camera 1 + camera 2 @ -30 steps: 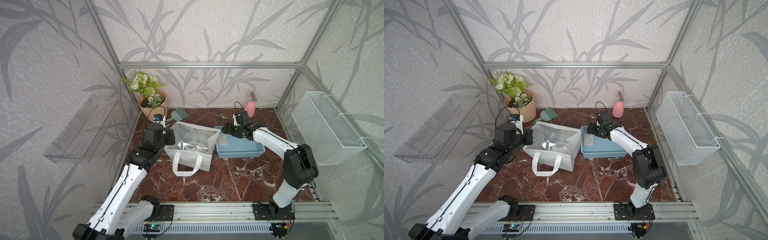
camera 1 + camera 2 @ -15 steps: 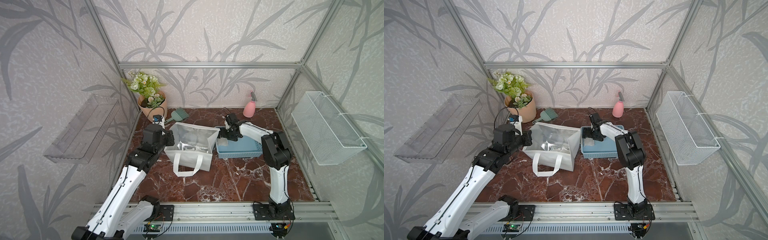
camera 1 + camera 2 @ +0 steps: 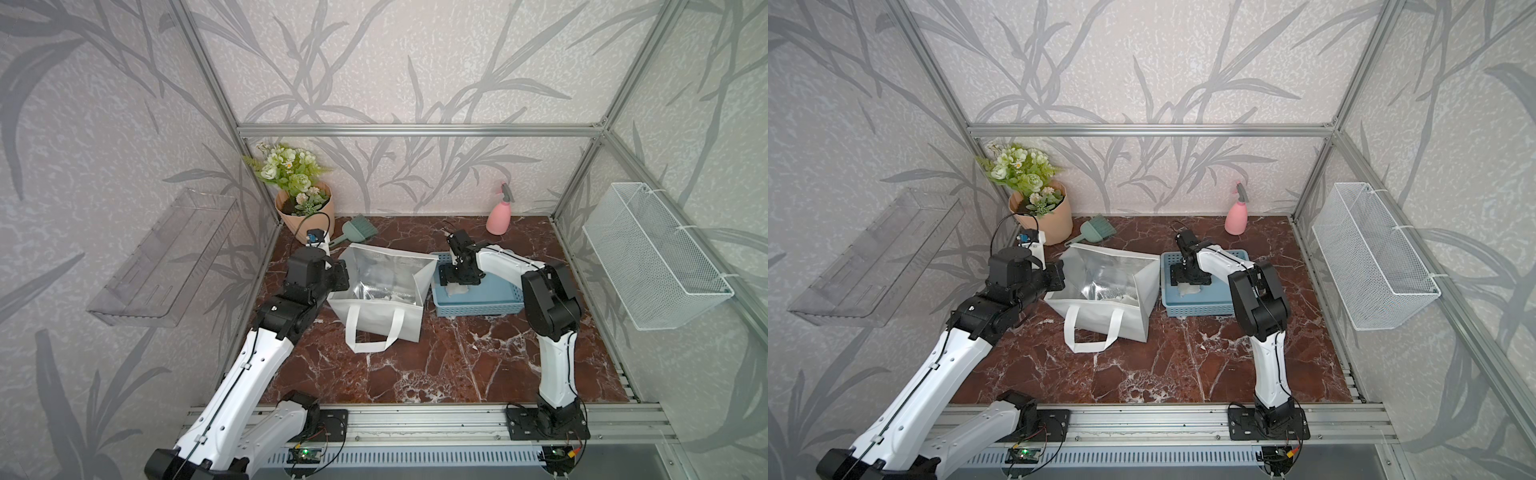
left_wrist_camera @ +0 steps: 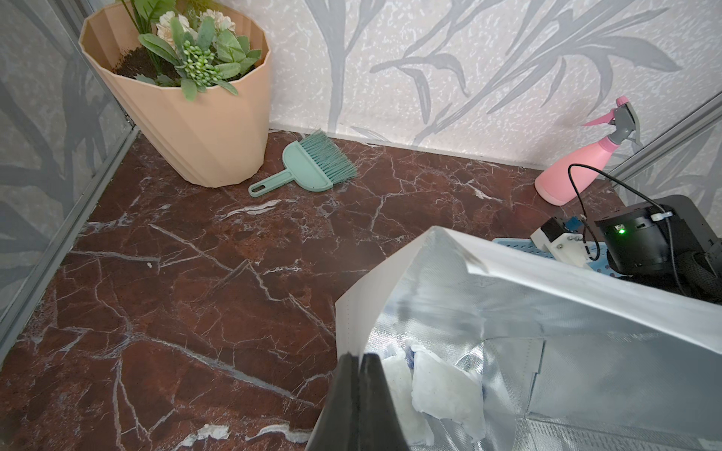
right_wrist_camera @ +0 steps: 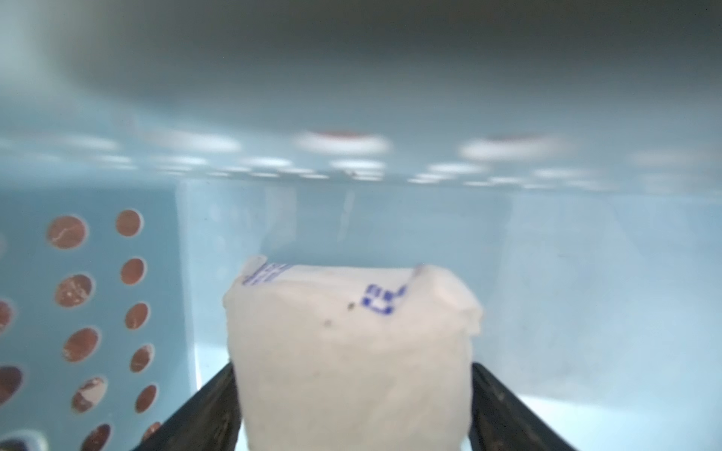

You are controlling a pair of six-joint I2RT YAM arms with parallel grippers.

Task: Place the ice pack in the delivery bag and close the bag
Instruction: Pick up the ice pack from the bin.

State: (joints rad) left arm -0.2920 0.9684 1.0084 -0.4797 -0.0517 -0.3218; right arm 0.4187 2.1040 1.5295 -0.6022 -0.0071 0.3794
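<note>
Black left gripper (image 4: 358,361) pinched shut on delivery bag (image 4: 547,289) rim, right gripper (image 5: 352,369) fingers (image 5: 211,410) spread wide flanking ice pack (image 5: 344,328) in basket (image 5: 586,293), grip uncertain.

Both top views are looking steeply down on the whole bench (image 3: 415,374); wrist cameras are hugging delivery bag (image 4: 566,371) and basket (image 5: 586,273).

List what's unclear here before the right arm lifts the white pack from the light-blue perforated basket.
Whether the right gripper grips the white blue-printed ice pack: right wrist view blurred, fingers flank it.
Its fingertips, both top views: hidden by its own wrist.
Count of white pouches inside the white foil-lined fabric delivery bag: left wrist view, cut by left gripper and frame edge.
</note>
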